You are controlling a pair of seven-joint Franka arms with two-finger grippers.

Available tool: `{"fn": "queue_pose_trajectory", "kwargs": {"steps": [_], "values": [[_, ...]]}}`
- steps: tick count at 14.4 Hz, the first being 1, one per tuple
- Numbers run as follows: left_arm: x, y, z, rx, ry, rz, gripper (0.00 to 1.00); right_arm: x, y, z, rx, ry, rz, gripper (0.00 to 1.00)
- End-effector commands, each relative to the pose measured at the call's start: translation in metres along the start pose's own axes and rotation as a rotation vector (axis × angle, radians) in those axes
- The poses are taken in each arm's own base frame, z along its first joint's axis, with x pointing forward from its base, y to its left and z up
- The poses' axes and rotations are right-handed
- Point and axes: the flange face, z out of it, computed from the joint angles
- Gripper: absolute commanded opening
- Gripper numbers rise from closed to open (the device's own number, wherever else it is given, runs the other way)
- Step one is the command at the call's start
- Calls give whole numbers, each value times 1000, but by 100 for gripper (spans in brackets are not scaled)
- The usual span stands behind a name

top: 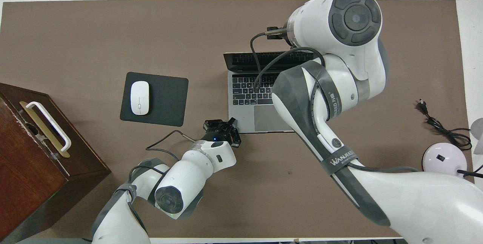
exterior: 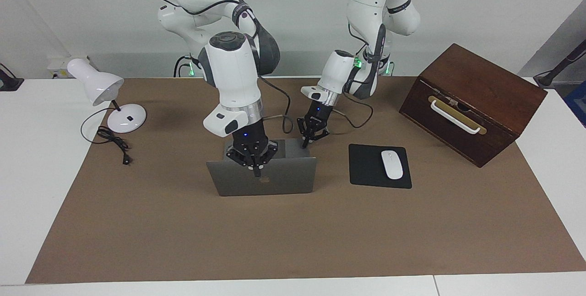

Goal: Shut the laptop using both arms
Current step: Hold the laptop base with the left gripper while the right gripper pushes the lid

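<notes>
The silver-grey laptop (exterior: 279, 180) stands open in the middle of the brown mat, its lid upright and its logo side turned away from the robots; the keyboard (top: 249, 89) shows from above. My right gripper (exterior: 257, 172) is shut, its tips pointing down in the air off the lid's outer face. In the overhead view the right arm's own wrist hides it. My left gripper (exterior: 305, 144) is also shut and sits low at the corner of the laptop's base nearest the robots, toward the left arm's end (top: 231, 122).
A black mousepad (exterior: 366, 168) with a white mouse (exterior: 392, 164) lies beside the laptop toward the left arm's end. A dark wooden box (exterior: 471, 104) stands past it. A white desk lamp (exterior: 103, 92) and its cord (exterior: 114, 142) are at the right arm's end.
</notes>
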Motion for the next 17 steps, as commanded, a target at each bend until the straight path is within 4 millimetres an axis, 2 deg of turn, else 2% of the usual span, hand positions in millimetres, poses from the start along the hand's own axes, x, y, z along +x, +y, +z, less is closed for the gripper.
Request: {"fn": "queue_pose_trajectory", "kwargs": {"steps": [1, 12, 17], "values": [[-31, -11, 28, 34, -76, 17, 0, -3, 2, 0, 17, -39, -18, 0], [-32, -12, 28, 34, -79, 17, 0, -21, 3, -1, 40, -205, 0, 0], [-35, -12, 30, 35, -85, 18, 0, -40, 6, 7, 48, -297, 8, 0]]}}
